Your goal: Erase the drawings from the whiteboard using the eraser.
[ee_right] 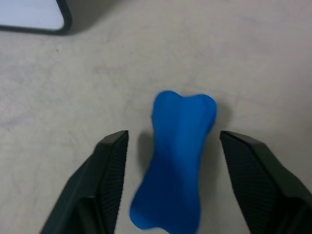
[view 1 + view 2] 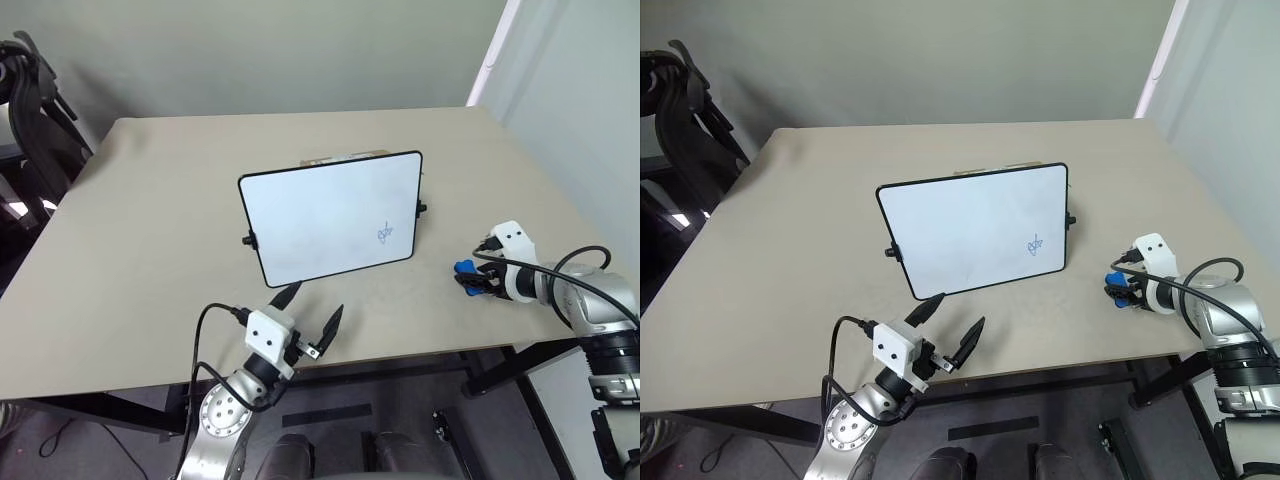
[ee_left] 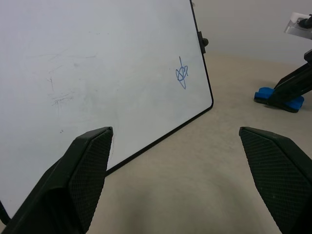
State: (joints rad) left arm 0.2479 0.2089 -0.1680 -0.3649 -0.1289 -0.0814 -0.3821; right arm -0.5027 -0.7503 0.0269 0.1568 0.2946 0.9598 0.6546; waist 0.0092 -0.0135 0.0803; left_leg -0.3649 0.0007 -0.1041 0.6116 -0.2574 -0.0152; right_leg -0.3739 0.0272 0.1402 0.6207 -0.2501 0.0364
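We are seeing our left gripper [image 2: 318, 318] spread wide, idling before the whiteboard [image 2: 330, 215]; our right gripper [image 1: 170, 180], farther away, is straddling the eraser [image 1: 175, 161] lying on the table [image 2: 150, 220], long axis along its unclosed fingers

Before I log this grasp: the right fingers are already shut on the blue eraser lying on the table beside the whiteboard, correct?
Not quite: the right gripper is open, its fingers straddling the eraser with gaps either side, as the right wrist view shows. The eraser does lie on the table beside the whiteboard.
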